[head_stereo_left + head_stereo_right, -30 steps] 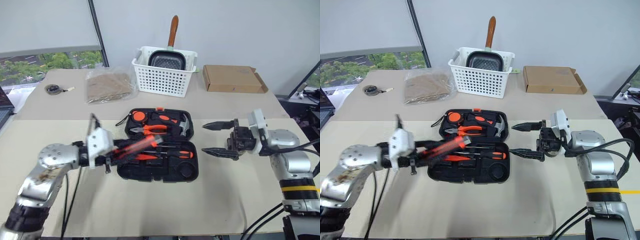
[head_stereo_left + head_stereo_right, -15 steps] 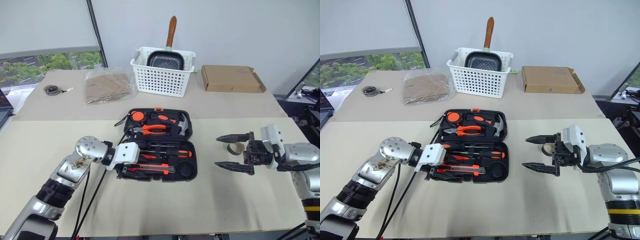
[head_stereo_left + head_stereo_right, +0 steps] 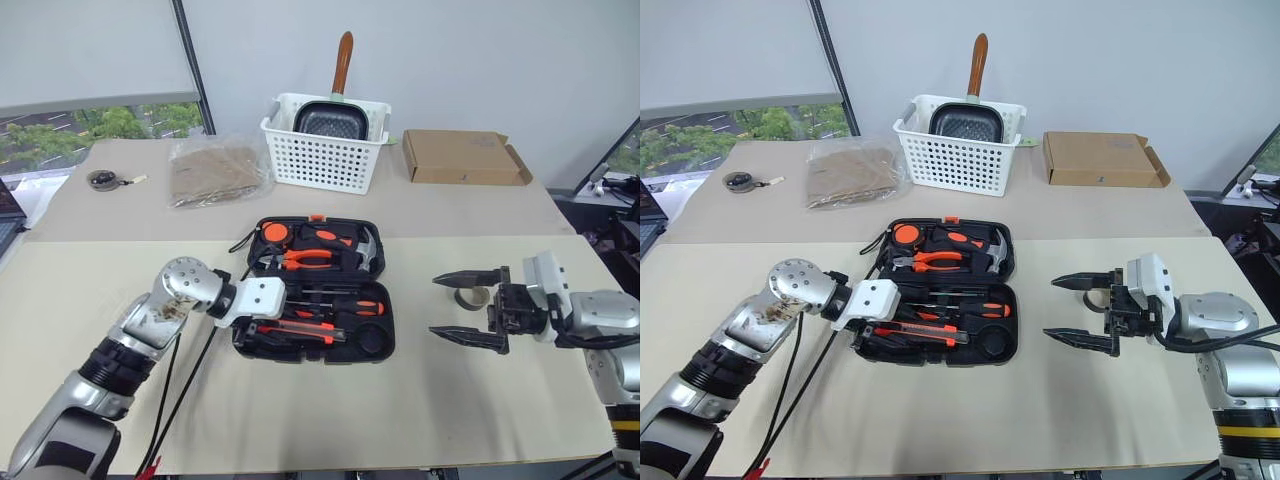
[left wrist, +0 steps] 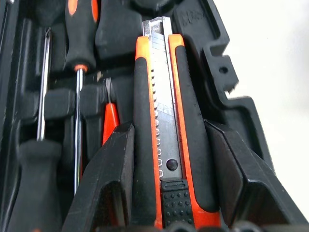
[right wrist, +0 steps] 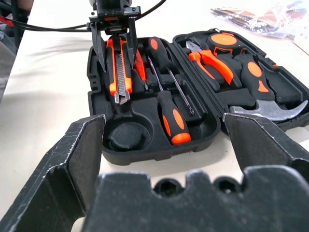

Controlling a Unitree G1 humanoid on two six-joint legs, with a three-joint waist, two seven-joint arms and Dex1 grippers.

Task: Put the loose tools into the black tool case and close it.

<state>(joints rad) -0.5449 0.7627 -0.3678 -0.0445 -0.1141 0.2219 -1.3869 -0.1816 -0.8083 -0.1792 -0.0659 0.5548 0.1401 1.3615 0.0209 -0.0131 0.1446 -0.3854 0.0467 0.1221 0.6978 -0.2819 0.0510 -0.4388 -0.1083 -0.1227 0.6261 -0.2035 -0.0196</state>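
The black tool case [image 3: 310, 356] lies open in the middle of the table. My left gripper [image 5: 116, 60] reaches in from the case's left end. It is shut on the orange-black utility knife [image 4: 166, 130], which lies along the front recess with a finger [image 4: 113, 159] on each side. Beside the knife lie the thin red-orange tester screwdriver [image 4: 110, 121] and two black-and-orange screwdrivers [image 5: 170, 116] [image 5: 158, 50]. My right gripper [image 3: 436, 305] hovers open and empty to the right of the case. The small tan tape ring [image 3: 467, 297] lies on the table just behind it.
Orange-handled pliers [image 3: 305, 258], a hammer [image 3: 366, 250] and a tape measure sit in the case's far half. Further back stand a white basket [image 3: 325, 155] holding a pan, a cardboard box [image 3: 462, 158] and a plastic bag [image 3: 213, 170].
My left gripper has brought the utility knife down from above the case's left edge into the front recess. My right gripper has drawn back to the right, staying open.
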